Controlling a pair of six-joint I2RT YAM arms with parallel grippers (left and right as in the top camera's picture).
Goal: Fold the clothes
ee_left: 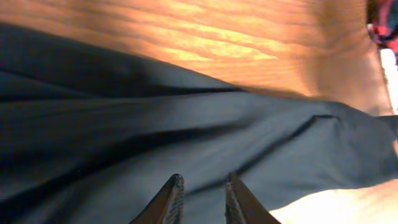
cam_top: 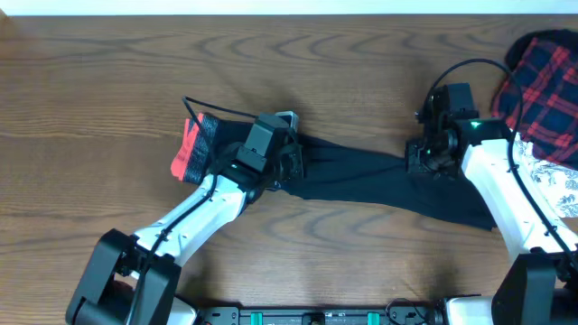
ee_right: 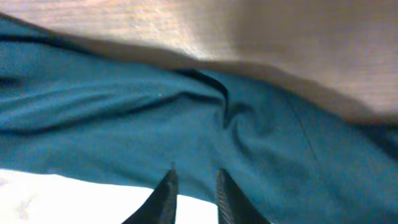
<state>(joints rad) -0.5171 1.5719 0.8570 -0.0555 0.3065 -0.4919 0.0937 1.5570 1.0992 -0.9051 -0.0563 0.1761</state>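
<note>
Item: trousers (cam_top: 361, 176), black soft fabric, laid lengthwise across the middle of the table (cam_top: 108, 72).
Waistband: red-orange edged end (cam_top: 191, 149) at my left, flat on the wood; the legs run off to my right.
Left gripper (ee_left: 202, 177): raised at the cloth just beside the waistband, jaws nearly together with a thin gap; I cannot tell if a fold is pinched.
Right gripper (ee_right: 194, 169): raised at the legs further along, jaws likewise narrow; grip unconfirmed.
Neighbours: plaid garment (cam_top: 542, 81) and printed white cloth (cam_top: 562, 185) at far right, near the leg ends.
Step in hand, my reading: securing two holds for the first fold.
Handling note: I would catch both layers, lift evenly, keep the span taut without dragging, and carry the legs toward the waistband, clear of the plaid.
</note>
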